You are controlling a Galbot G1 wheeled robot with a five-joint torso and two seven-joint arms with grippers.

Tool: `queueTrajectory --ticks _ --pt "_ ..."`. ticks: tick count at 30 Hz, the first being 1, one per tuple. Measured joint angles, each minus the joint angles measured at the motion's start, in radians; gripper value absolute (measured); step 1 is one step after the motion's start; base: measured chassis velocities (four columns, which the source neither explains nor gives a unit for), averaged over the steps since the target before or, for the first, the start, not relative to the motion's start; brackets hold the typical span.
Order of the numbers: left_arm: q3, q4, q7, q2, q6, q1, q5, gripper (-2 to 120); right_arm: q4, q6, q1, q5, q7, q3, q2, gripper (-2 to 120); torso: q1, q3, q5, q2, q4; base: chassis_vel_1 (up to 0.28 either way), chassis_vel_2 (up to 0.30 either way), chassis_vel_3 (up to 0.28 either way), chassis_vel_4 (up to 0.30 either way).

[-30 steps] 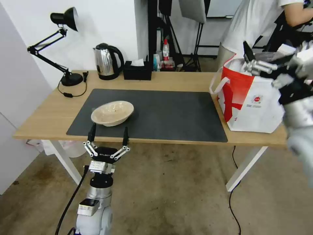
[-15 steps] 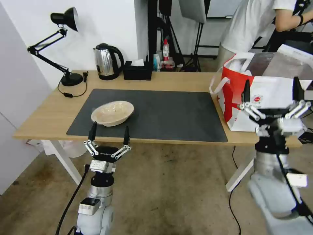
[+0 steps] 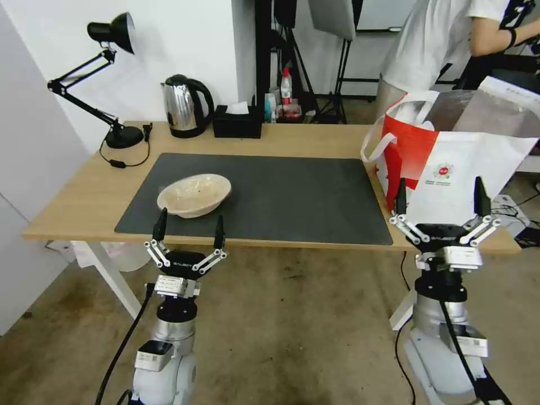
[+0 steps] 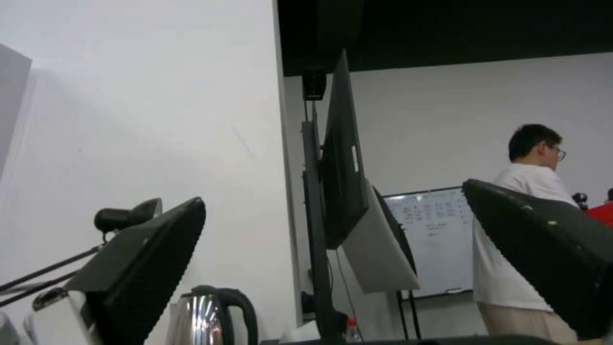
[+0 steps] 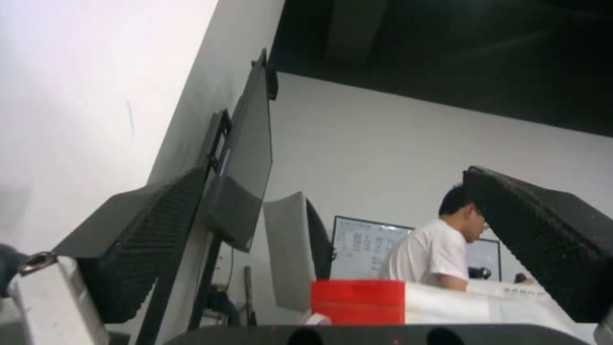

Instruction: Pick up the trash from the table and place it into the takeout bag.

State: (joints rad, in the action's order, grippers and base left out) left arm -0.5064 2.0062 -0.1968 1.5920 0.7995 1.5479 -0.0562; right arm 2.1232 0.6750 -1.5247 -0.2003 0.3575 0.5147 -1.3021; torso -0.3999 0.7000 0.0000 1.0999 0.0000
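Both claws are being held wide and empty before the tabletop: left claw, right claw. The shallow beige bowl is being left on the mat, well apart from the takeout bag.

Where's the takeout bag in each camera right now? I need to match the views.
Head view: the takeout bag stands on the table's right end, just beyond the right gripper.
Left wrist view: a red sliver beside one finger of the left gripper, probably the bag.
Right wrist view: its red panel sits between the open fingers.
Shared landmark: the grey panel hanging behind the table.
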Motion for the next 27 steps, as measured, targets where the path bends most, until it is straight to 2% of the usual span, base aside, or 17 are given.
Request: queueTrajectory --ticks 19,27 --pt "-0.012 -0.014 0.001 0.000 -0.002 -0.022 -0.007 100 -0.020 -0.004 -0.001 -0.010 -0.008 -0.022 -0.010 100 0.000 0.000 0.0000 0.000 0.0000 0.000 0.000 0.000 0.000" --pt "-0.021 -0.012 0.001 -0.002 -0.035 -0.043 -0.010 100 -0.021 -0.012 0.002 -0.011 -0.009 -0.021 -0.009 100 0.000 0.000 0.0000 0.000 0.0000 0.000 0.000 0.000 0.000"
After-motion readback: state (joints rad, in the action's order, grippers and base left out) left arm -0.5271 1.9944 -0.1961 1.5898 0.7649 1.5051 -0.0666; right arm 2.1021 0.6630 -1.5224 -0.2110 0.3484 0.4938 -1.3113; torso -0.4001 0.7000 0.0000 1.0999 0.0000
